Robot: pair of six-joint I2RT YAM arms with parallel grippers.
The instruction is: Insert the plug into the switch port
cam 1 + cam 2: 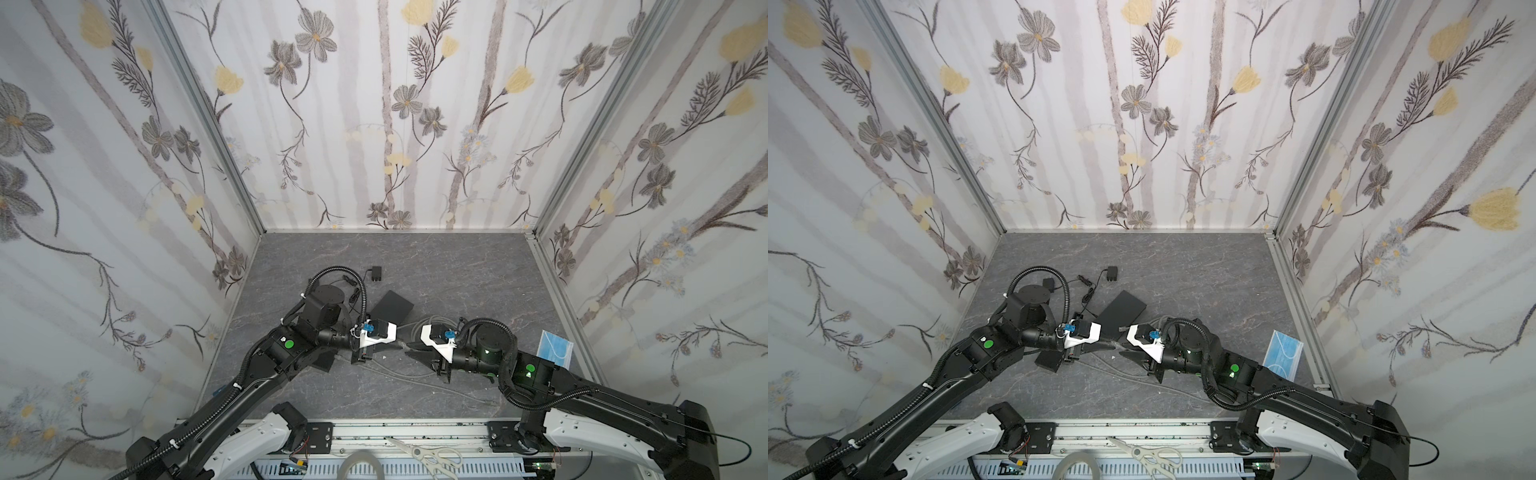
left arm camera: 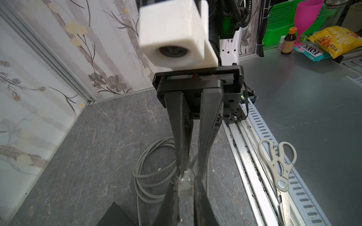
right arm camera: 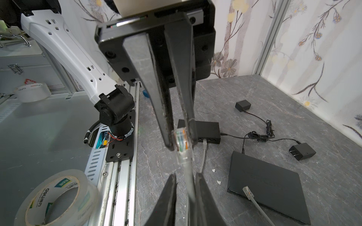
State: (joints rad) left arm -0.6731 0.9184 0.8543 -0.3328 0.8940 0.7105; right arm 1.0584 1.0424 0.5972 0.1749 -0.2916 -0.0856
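Observation:
My left gripper (image 2: 185,192) is shut on a clear plug (image 2: 185,184) at its fingertips. In the right wrist view that plug (image 3: 182,142) sits pinched between the left gripper's fingers (image 3: 169,137). Its grey cable (image 3: 189,182) runs on between the fingers of my right gripper (image 3: 186,187). These stand slightly open, with a gap on one side of the cable. In both top views the two grippers (image 1: 397,343) (image 1: 415,349) meet tip to tip above the table's middle. The switch (image 3: 207,128), a small black box, shows a row of ports, one filled by a grey cable.
A flat black box (image 3: 268,187) lies nearby with a second loose plug (image 3: 247,192) on it. Two power adapters (image 3: 242,105) (image 3: 302,151) and their wires lie beyond. Grey cable coils (image 2: 148,176), a blue mask (image 1: 555,343), scissors (image 2: 278,168) and a tape roll (image 3: 54,197) are around.

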